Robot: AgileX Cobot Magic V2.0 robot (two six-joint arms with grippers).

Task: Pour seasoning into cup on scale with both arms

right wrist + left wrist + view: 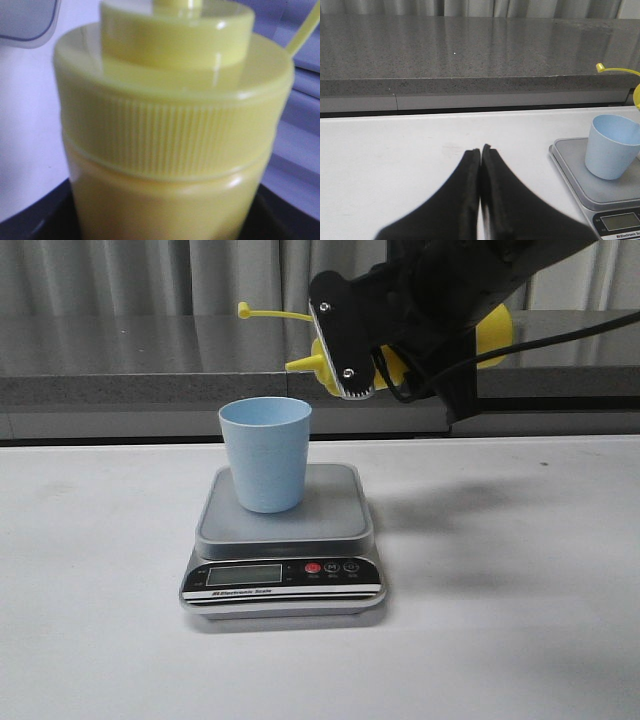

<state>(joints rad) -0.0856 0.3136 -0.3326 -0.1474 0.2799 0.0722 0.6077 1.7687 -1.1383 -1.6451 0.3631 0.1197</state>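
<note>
Front view: the right arm reaches in from above, its jaws pinching the yellow seasoning bottle, which lies nearly level in the grip. The pointed nozzle juts out beyond the jaws, and the thin tethered cap trails just above it. Below and just ahead of the jaws, the light blue cup stands upright on the grey platform of the scale, the nozzle tip hanging above the cup's rim and apart from it. The scale rests on the white desk, its display and red button on the black front panel.

Left wrist view: the left arm's jaws are pressed together with nothing between them, high over the bare desk. Ahead of the jaws and off to one side, the cup sits on the scale, well apart from the fingertips. The yellow cap tether shows above the cup at the edge of the picture. A grey stone ledge runs beyond the desk.

Right wrist view: the bottle's ribbed screw collar fills the picture, held close between the jaws, whose black inner faces show at either side of the body. The tether slants away beyond the collar. A corner of the scale platform lies past the bottle, blurred.
</note>
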